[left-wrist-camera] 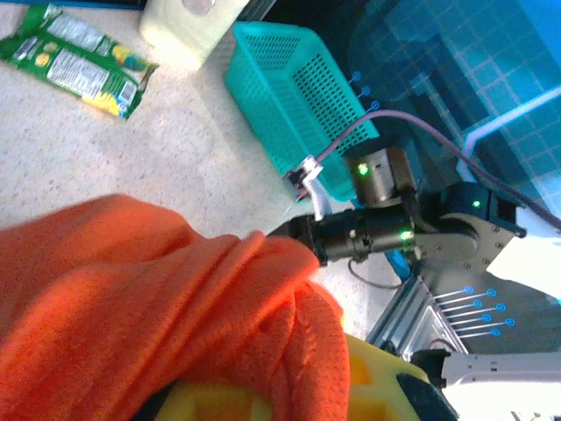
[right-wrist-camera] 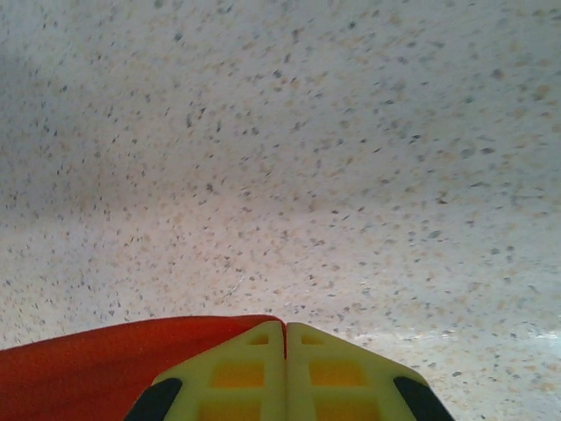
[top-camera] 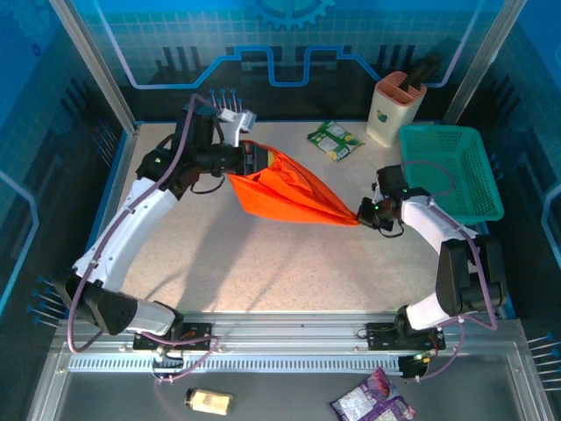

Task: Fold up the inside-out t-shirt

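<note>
Left to right, overhead view. The left gripper (top-camera: 252, 162), raised a little left of centre over the pale speckled table (top-camera: 263, 263), is clamped on one bunched end of the plain bright orange short-sleeved cloth t-shirt (top-camera: 294, 193); in its wrist view the cloth heaps over the yellow fingers (left-wrist-camera: 219, 405). The t-shirt spans the middle of the table between the two arms and narrows to a point at the right gripper (top-camera: 361, 213), whose fingers are pressed together on that tip, low over the table. Beyond the shirt lies a green and white snack packet (top-camera: 335, 140). Right of it stand a beige tool holder (top-camera: 396, 110) and a teal plastic mesh basket (top-camera: 456, 132).

Progress: judged early. The garment is gathered and stretched between two grips, not spread flat; no fold shows. Spreading, smoothing and every fold are left to do. Whether it is inside out cannot be told.

Writing: the packet carries print, too small to read; no legible brand elsewhere.
</note>
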Motion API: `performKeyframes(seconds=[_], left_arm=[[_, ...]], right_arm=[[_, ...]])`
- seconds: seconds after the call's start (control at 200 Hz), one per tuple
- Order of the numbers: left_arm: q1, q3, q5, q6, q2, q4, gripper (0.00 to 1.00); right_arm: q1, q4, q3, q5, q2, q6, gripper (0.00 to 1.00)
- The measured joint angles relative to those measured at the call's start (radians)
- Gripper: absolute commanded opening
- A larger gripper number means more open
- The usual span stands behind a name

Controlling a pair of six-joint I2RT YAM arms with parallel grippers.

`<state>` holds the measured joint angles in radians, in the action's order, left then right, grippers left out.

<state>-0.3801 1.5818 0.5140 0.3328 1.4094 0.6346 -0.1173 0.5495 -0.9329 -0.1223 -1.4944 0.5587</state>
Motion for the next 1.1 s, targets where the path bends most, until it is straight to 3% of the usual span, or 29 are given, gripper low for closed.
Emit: performKeyframes(seconds=[0.03, 0.155, 0.245, 0.52, 0.615, 0.725, 0.921, 1.016, 1.101], left_arm=[[0.004, 0.005, 0.001, -0.002, 0.0, 0.018, 0.0], [0.029, 0.023, 0.008, -0.021, 0.0, 0.086, 0.0], [0.038, 0.016, 0.018, -0.017, 0.002, 0.092, 0.0], [0.03, -0.145, 0.052, 0.089, 0.012, -0.016, 0.0], [0.021, -0.169, 0.052, 0.115, 0.02, -0.044, 0.0], [0.011, -0.184, 0.053, 0.142, 0.022, -0.069, 0.0], [-0.01, -0.193, 0.06, 0.175, 0.023, -0.103, 0.0], [-0.016, -0.206, 0.06, 0.191, 0.023, -0.115, 0.0], [-0.015, -0.228, 0.057, 0.2, 0.022, -0.13, 0.0]], right_arm=[[0.011, -0.002, 0.0, 0.0, 0.001, 0.002, 0.01], [0.032, 0.027, -0.003, 0.017, 0.009, -0.003, 0.26], [-0.021, 0.073, -0.034, 0.021, 0.044, -0.013, 0.37], [-0.463, 0.055, -0.295, 0.026, 0.24, -0.016, 0.53], [-0.597, 0.01, -0.362, 0.031, 0.237, -0.023, 0.68], [-0.714, -0.023, -0.436, 0.065, 0.169, -0.04, 0.74], [-0.769, -0.04, -0.501, 0.207, -0.001, -0.039, 0.67], [-0.771, -0.051, -0.501, 0.286, -0.037, -0.026, 0.48], [-0.771, -0.05, -0.501, 0.341, -0.043, -0.007, 0.23]])
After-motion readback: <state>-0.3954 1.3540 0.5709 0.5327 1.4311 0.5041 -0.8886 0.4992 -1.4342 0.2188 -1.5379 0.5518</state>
